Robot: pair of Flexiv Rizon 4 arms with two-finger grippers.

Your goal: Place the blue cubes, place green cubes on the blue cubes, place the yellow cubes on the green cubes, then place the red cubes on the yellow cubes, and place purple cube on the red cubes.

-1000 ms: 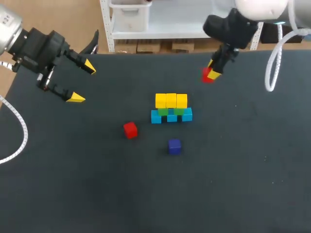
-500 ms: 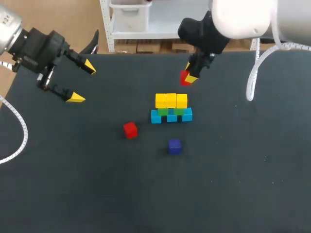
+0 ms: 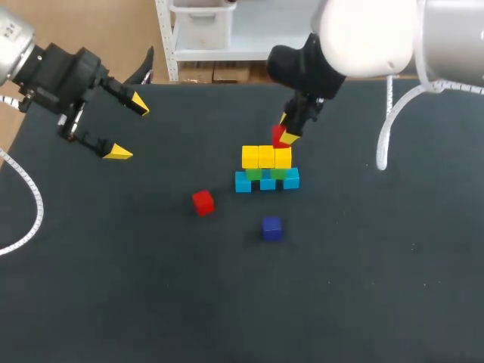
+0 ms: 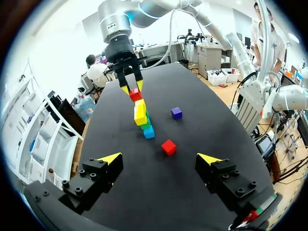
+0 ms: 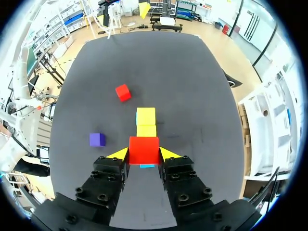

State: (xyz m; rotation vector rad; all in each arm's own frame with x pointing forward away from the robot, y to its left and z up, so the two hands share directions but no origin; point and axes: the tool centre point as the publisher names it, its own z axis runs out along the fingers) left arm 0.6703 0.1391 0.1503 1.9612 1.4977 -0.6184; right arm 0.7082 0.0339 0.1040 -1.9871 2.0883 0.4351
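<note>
Yellow-tipped, the left fingers (image 3: 119, 153) hang spread wide and empty over the left of the desk (image 3: 113, 287). A loose red cube (image 3: 202, 202) lies on the desk beside the stack of blue cubes (image 3: 267, 183), green cubes (image 3: 254, 174) and yellow cubes (image 3: 265, 156). A purple cube (image 3: 271, 228) sits in front. The right fingers (image 5: 167, 154) are clamped on a second red cube (image 3: 279, 135) just above the yellow row's right end. The red layer looks to be in hand, and the next move calls for a straight, gentle lowering before release.

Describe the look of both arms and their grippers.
Left arm: silver-grey shell, white ribbed cable. Right arm: bulky, rounded, white, with a looping white hose. Both the left gripper and right gripper are black, blocky, bolted bodies with two fingers ending in bright yellow wedge tips.
</note>
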